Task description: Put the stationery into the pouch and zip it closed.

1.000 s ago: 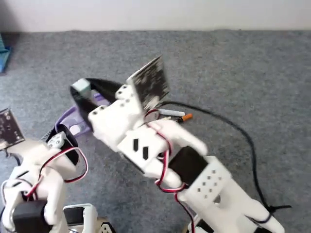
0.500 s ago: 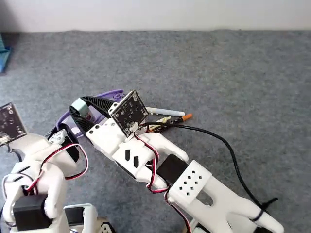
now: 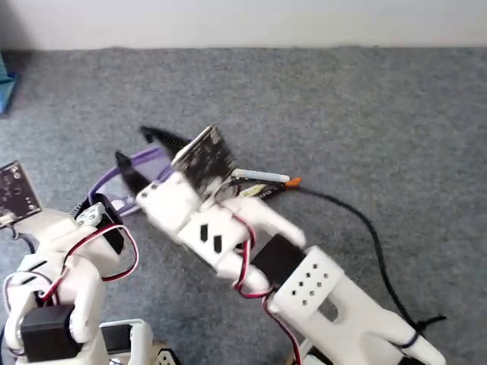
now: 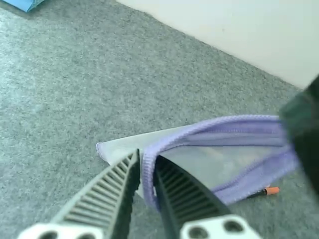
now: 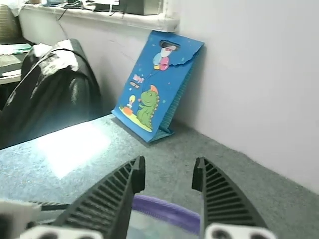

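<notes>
High view has my right gripper (image 3: 133,146) hanging spread open over the mouth of the lilac-edged, pale-sided fabric zip pouch (image 3: 141,160), which lies on the grey carpet (image 3: 365,106). Left gripper (image 4: 145,162) is pinched tight on the pouch's purple rim at one end. Holding that rim up and steady looks like the key here, so whatever goes in next doesn't snag the lip. I'd bring items in low and let go well inside. Count: one pouch, one white pen and one yellow pen near it, one darker pen with an orange tip (image 3: 262,176) half under the arm, two grippers.
</notes>
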